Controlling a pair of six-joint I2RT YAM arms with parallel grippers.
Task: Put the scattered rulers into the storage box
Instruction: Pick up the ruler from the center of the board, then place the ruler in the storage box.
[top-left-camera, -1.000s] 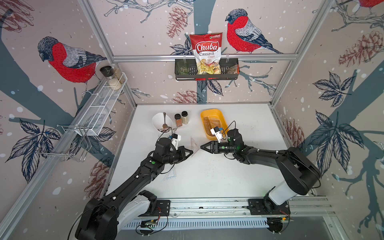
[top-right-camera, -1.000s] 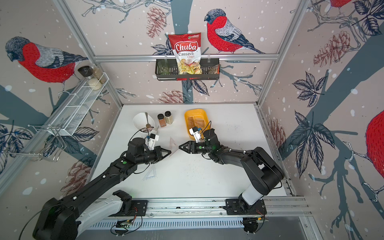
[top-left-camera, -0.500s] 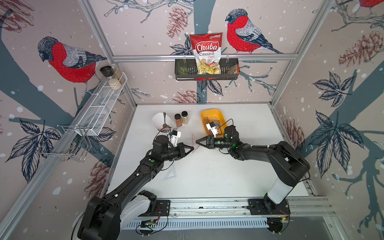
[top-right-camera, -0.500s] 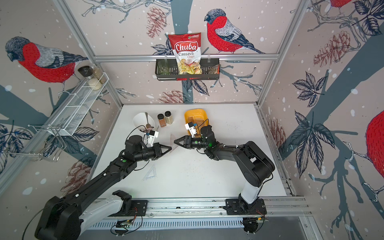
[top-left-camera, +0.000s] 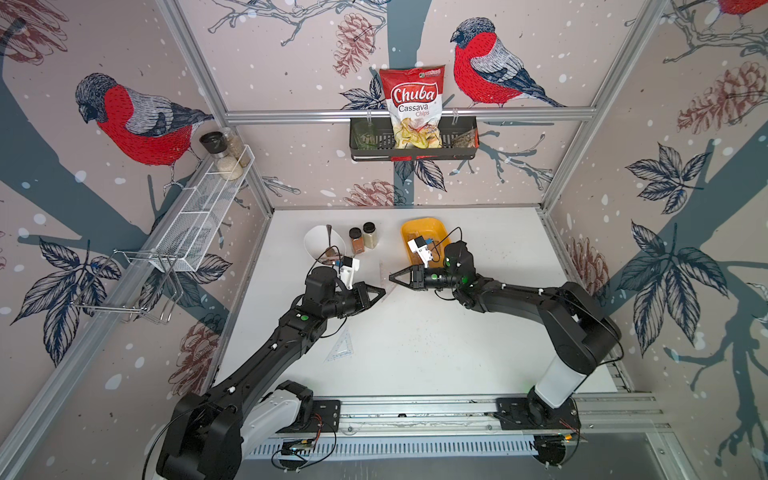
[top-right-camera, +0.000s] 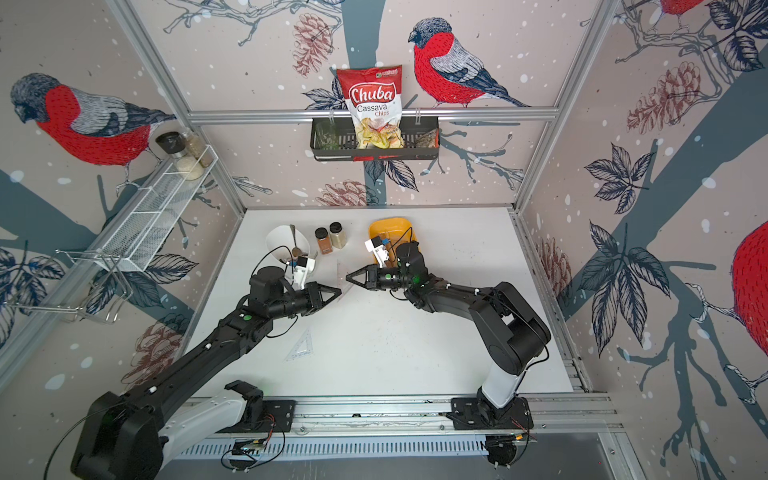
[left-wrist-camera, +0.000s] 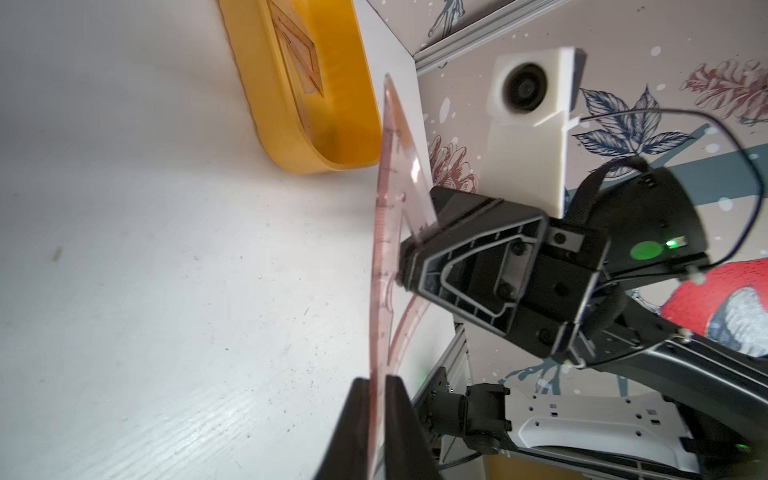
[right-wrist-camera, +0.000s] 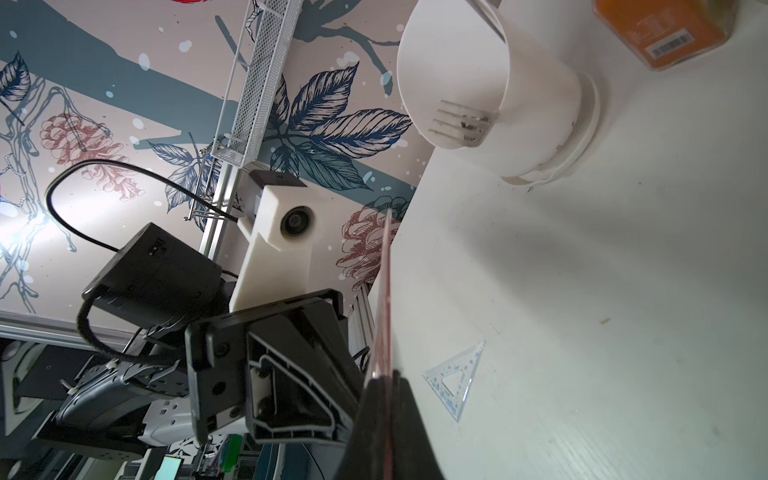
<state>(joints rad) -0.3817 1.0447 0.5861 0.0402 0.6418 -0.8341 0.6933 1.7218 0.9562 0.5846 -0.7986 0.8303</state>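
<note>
Right fingers (left-wrist-camera: 432, 266) pinch the pink set square (left-wrist-camera: 388, 174) (left fingers (left-wrist-camera: 360, 415) straddle it, grip unclear).

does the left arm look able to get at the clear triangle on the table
Probably yes: the clear triangle lies bare beside that arm, though the left pincer must first leave the pink set square.

Seeing left fingers (top-left-camera: 373, 293) and right fingers (top-left-camera: 401, 279) nose to nose over the desk (top-left-camera: 436, 353) — pink set square (top-left-camera: 381, 271) upright at their tips.

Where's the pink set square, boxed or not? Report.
Not boxed: pink set square on edge in right gripper, outside the storage box.
</note>
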